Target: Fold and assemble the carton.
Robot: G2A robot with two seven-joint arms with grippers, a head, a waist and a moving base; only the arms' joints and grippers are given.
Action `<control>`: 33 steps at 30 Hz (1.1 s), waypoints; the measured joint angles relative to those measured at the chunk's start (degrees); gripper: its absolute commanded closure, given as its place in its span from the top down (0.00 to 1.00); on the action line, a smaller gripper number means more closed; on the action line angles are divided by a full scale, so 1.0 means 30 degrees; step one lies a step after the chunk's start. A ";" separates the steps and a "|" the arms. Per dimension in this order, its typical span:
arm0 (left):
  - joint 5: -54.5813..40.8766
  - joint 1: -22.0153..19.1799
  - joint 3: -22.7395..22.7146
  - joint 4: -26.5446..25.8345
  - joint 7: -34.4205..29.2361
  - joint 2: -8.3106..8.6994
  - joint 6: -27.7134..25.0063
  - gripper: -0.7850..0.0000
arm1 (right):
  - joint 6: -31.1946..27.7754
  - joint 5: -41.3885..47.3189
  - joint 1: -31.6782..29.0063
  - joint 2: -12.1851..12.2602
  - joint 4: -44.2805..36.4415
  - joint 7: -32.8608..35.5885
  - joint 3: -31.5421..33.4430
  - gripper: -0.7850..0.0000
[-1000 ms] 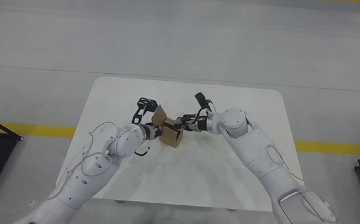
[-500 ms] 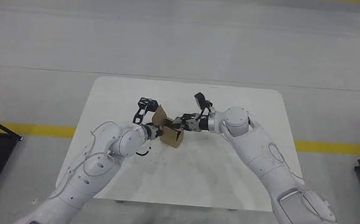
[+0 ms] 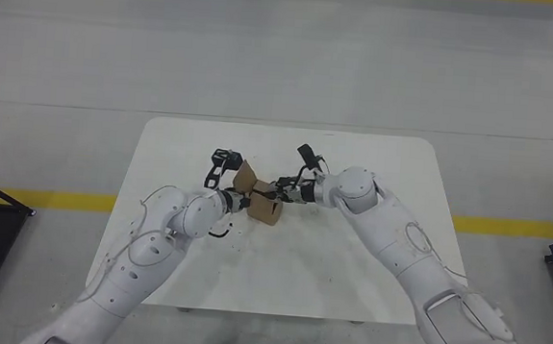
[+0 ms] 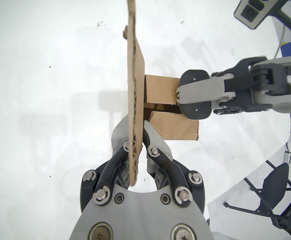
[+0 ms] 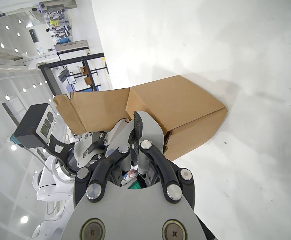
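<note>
Carton [image 3: 262,208] sits near the middle of the table [image 3: 366,275], brown card, body squared up. In the left wrist view its open end [image 4: 175,126] shows two small flaps folded partly inward, with a dark gap between them. The big flap [image 4: 135,91] stands out from the body, edge-on to that camera. From above the same flap [image 3: 245,177] angles up and away from the box, toward the table's far side.

Left gripper [image 4: 136,131] is clamped on the big flap, one finger on each face of the card, close to the fold line. From above it [image 3: 239,200] lies just beside the carton, on its left.

Right gripper [image 5: 136,120] meets the carton [image 5: 181,102] from the opposite side. Its fingers are drawn close together, tip at the box's open corner. In the left wrist view the right gripper [image 4: 193,100] has the edge of the upper side flap [image 4: 160,89] running in between its fingers, so it reads as pinched on that flap. From above it [image 3: 280,190] touches the carton's right end.

Against one second back: the right arm has edged in slightly toward the carton. Carton, big flap and left gripper are about where they were. Both grips hold unchanged.
</note>
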 measured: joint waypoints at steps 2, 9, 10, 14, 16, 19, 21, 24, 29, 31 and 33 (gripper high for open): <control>-0.0049 -0.0030 -0.0003 0.0049 -0.0018 -0.0014 -0.0072 0.00 | 0.0016 -0.0118 -0.0022 -0.0016 -0.0032 -0.0206 -0.0040 0.00; -0.1595 0.0264 -0.0641 -0.0190 0.0381 0.0050 -0.1969 1.00 | 0.0194 -0.0666 -0.0021 -0.0033 -0.0048 -0.0511 -0.0154 0.00; -0.2146 0.0420 -0.1030 -0.0157 0.0568 0.0117 -0.2548 1.00 | 0.0215 -0.0725 -0.0010 -0.0035 -0.0034 -0.0501 -0.0170 0.00; -0.4009 0.1585 -0.3067 -0.0315 0.1515 0.0543 -0.5386 1.00 | 0.0321 -0.0913 0.0043 -0.0052 0.0020 -0.0442 -0.0233 0.00; -0.4519 0.2383 -0.4235 -0.0624 0.1846 0.0803 -0.6561 1.00 | 0.0313 -0.0962 0.0059 -0.0058 0.0045 -0.0435 -0.0235 0.00; -0.4890 0.3469 -0.5862 -0.1017 0.2153 0.1126 -0.7134 1.00 | 0.0249 -0.1014 0.0060 -0.0061 0.0065 -0.0423 -0.0216 0.00; -0.5050 0.3978 -0.6792 -0.1219 0.2304 0.1286 -0.7143 1.00 | 0.0170 -0.1080 0.0037 -0.0056 0.0039 -0.0405 -0.0200 0.00; -0.5615 0.4013 -0.7260 -0.1439 0.2180 0.1379 -0.7760 1.00 | 0.0086 -0.1149 -0.0023 -0.0043 -0.0020 -0.0437 -0.0154 0.00; -0.7904 0.2160 -0.6231 -0.0303 0.0800 0.1216 -0.9163 1.00 | 0.0135 -0.1304 -0.0085 -0.0034 -0.0122 -0.0617 -0.0114 0.00; -0.8325 0.0993 -0.5424 0.0611 0.0479 0.1044 -0.8647 1.00 | 0.0136 -0.1308 -0.0086 -0.0033 -0.0124 -0.0624 -0.0113 0.00; -0.8320 -0.0101 -0.4508 0.1443 0.0349 0.0845 -0.7920 1.00 | 0.0136 -0.1307 -0.0085 -0.0034 -0.0122 -0.0622 -0.0113 0.00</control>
